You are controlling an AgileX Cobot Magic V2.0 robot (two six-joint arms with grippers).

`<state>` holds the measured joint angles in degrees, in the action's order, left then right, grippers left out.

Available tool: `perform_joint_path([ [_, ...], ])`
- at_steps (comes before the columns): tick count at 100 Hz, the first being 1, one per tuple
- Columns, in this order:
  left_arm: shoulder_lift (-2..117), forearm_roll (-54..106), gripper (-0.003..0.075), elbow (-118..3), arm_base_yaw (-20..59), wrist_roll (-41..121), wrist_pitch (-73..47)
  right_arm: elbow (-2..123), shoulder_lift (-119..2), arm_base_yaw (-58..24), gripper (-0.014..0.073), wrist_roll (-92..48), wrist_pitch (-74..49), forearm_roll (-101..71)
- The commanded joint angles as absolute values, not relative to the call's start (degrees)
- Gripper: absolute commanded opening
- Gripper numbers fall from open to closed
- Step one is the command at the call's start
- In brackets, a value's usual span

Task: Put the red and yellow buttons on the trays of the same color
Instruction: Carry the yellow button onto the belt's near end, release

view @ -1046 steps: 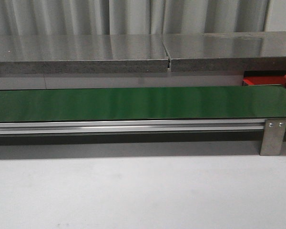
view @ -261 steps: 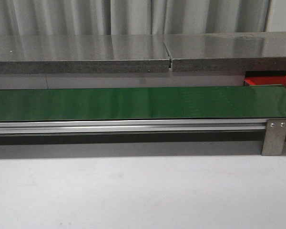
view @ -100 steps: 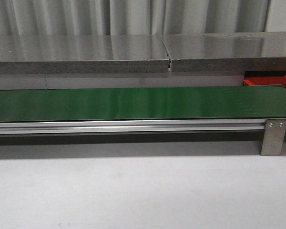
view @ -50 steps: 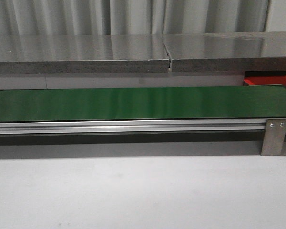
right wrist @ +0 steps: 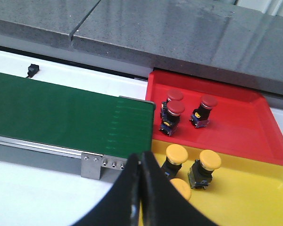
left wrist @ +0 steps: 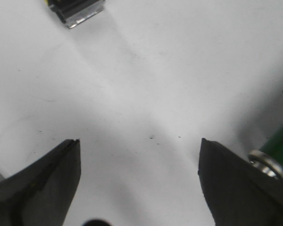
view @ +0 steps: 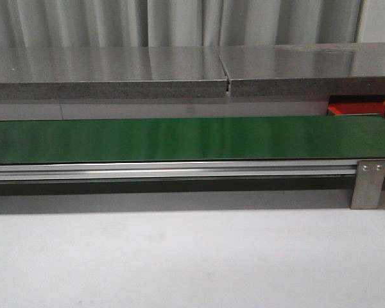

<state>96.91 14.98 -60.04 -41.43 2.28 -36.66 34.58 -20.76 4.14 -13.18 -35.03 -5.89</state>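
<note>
- The green belt (view: pixel 179 138) is the landmark: nothing lies on it in the front view or the right wrist view, but there is a yellow button to pick on the white table.
- Just past the belt's right end sits the red tray (right wrist: pixel 236 120), holding three red buttons (right wrist: pixel 175 112) close to the belt end.
- Beside the red tray, on the side nearer the robot, lies the yellow tray (right wrist: pixel 245 197), with three yellow buttons (right wrist: pixel 176 155), one partly hidden behind the right hand.
- Every button in view but that yellow one is already in the tray of its own colour; I judge the step in hand to be the left hand's reach for that one.
- The left hand (left wrist: pixel 139 155) hangs over the white table (left wrist: pixel 141 75) beside the belt, its fingers spread wide with nothing between them.
- The right hand (right wrist: pixel 141 165) has its fingers pressed together, empty, near the belt's right end.
- The next move calls for taking the yellow button on the white table; the left hand, which is to take it, already has its fingers spread.
</note>
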Motion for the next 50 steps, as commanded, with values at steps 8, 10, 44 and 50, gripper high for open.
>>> perform_joint_path([
  [8, 97.82, 14.73, 0.0506, -65.47, -42.61, 2.19, -35.33, 35.97, -21.00, 4.09, -0.0067, -13.57, -30.98, -6.00],
  [10, 98.11, 14.39, 0.0505, -66.13, -42.61, 2.19, -35.33, 35.97, -21.00, 4.09, -0.0067, -13.57, -30.98, -6.00],
  [44, 99.72, 6.92, 0.0505, -74.35, -43.51, 0.00, -37.23, 35.97, -21.00, 4.09, -0.0067, -13.57, -30.98, -6.00],
  [50, 100.69, 6.79, 0.0505, -75.23, -43.57, 0.00, -38.06, 35.97, -21.00, 4.09, -0.0067, -13.57, -30.98, -6.00],
])
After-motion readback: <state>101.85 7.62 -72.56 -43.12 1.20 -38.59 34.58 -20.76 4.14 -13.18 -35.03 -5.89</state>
